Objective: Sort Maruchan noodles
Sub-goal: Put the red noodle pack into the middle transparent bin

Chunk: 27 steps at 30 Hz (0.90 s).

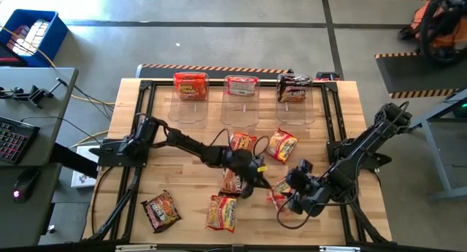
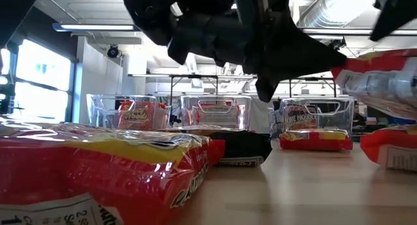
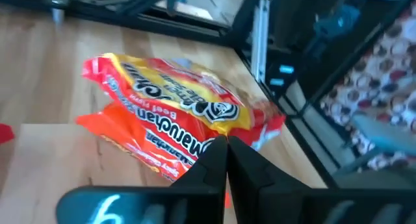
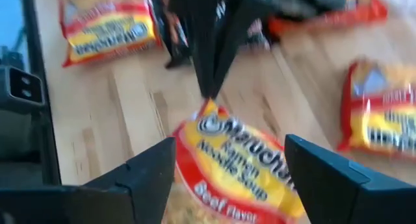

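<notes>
The Maruchan noodles are flat red-and-yellow packets. One packet (image 4: 234,162) is up in the air near the table's near right part, also seen lifted in the low view (image 2: 381,78). My left gripper (image 3: 226,152) is shut on it. My right gripper (image 4: 227,178) is open, with one finger on either side of that packet. Several more packets lie flat on the wood, among them (image 1: 243,141), (image 1: 282,144), (image 1: 222,212) and a dark one (image 1: 160,210). Three clear bins along the far edge each hold a packet: (image 1: 191,86), (image 1: 241,85), (image 1: 295,88). My left gripper pinches the packet's edge (image 4: 209,108) between its two fingertips (image 4: 208,87), reaching in from the table's left. The packet is lifted clear of the table and tilted, and it extends away from the fingers toward my right gripper. My right gripper's fingers (image 4: 153,178) stand beside the packet; whether they touch it, I cannot tell.
A black frame (image 1: 332,128) runs round the table's working area. A loose packet (image 1: 233,180) lies under my left arm, and a packet (image 2: 98,166) lies close to the near edge. Bare wood (image 1: 182,172) shows at the middle left.
</notes>
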### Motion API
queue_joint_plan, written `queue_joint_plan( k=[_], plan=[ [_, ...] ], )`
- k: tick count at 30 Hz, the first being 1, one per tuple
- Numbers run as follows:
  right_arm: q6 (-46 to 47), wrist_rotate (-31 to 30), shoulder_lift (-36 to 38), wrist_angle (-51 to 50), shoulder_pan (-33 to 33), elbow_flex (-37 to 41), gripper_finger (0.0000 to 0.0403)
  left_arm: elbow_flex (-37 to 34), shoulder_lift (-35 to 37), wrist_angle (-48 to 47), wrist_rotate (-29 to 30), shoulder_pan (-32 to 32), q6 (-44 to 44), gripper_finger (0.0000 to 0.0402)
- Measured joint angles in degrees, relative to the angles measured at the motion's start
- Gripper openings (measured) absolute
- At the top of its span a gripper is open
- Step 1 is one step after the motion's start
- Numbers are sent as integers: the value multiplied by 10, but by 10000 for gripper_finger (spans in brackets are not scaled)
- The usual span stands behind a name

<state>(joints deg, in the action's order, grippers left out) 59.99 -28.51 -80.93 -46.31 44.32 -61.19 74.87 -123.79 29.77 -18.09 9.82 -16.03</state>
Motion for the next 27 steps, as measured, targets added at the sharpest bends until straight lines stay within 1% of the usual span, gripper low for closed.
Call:
queue_joint_plan(
  k=[4, 10, 14, 18, 23, 27],
  plan=[
    [55, 22, 0, -35, 6, 0, 274, 0, 0, 27, -1, -6, -23, 0],
    [108, 24, 0, -87, 9, -11, 274, 0, 0, 86, -3, -16, -35, 0],
    [110, 9, 0, -129, 9, -37, 274, 0, 8, 91, -4, -32, -40, 0],
    [106, -13, 0, -138, 9, -57, 274, -1, 19, 87, -3, -44, -27, 0],
    [123, -29, 0, -141, 9, -59, 274, 0, 41, 87, -4, -58, -17, 0],
    [149, -48, 0, -145, 9, -59, 274, 0, 49, 84, 18, -65, -14, 0]
  ],
)
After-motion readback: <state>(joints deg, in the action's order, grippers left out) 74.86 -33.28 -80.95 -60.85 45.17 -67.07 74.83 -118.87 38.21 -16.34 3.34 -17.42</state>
